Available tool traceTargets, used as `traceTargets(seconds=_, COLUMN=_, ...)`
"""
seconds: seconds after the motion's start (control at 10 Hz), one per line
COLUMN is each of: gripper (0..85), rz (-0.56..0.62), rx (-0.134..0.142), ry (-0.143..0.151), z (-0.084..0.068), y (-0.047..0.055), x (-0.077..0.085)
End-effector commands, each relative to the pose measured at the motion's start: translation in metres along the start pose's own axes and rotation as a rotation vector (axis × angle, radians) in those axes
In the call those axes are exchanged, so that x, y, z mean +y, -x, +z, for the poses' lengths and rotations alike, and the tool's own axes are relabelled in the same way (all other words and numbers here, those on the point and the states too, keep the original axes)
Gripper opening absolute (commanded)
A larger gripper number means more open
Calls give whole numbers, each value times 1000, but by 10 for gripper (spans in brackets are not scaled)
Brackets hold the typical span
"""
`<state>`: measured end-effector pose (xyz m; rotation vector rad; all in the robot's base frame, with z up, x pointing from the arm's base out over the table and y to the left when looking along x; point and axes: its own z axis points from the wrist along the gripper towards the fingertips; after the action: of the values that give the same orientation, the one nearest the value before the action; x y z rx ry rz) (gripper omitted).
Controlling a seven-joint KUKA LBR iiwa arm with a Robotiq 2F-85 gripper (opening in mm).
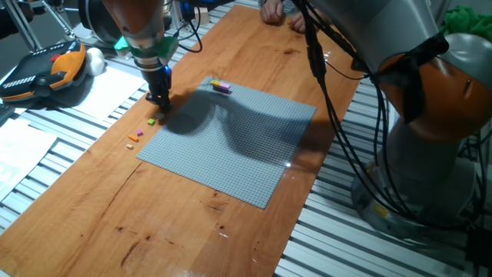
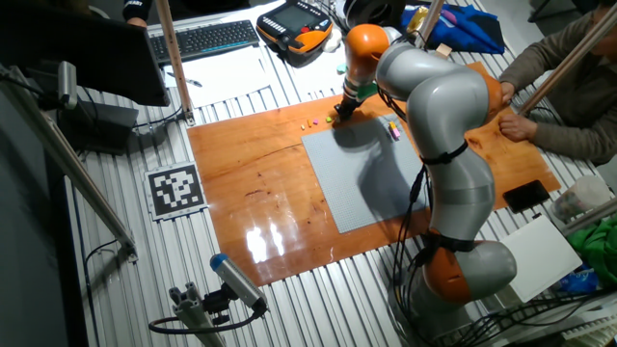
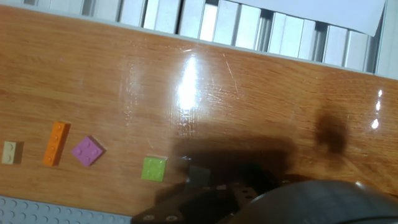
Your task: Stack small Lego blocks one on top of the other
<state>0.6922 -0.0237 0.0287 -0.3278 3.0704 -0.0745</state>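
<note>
My gripper (image 1: 159,98) hangs low over the wooden table just off the far left corner of the grey baseplate (image 1: 231,146); it also shows in the other fixed view (image 2: 339,111). In the hand view a green block (image 3: 153,168), a purple block (image 3: 87,151), an orange block (image 3: 56,144) and a white block (image 3: 9,152) lie in a row on the wood, left of my dark, blurred fingers. The green block is nearest to them. A yellow-and-purple stack (image 1: 221,86) sits on the baseplate's far edge. I cannot tell how the jaws stand.
An orange and black teach pendant (image 1: 46,73) and white paper (image 1: 108,88) lie left of the table. A person's hands (image 1: 280,14) rest at the far end. Black cables (image 1: 338,115) hang along the arm on the right. A keyboard (image 2: 207,39) lies beyond the table.
</note>
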Motion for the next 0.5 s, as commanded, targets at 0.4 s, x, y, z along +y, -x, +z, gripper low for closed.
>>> traceTargets(seconds=0.4, gripper=0, rz=39, rx=36, ry=33, z=-42, y=-15, x=-19)
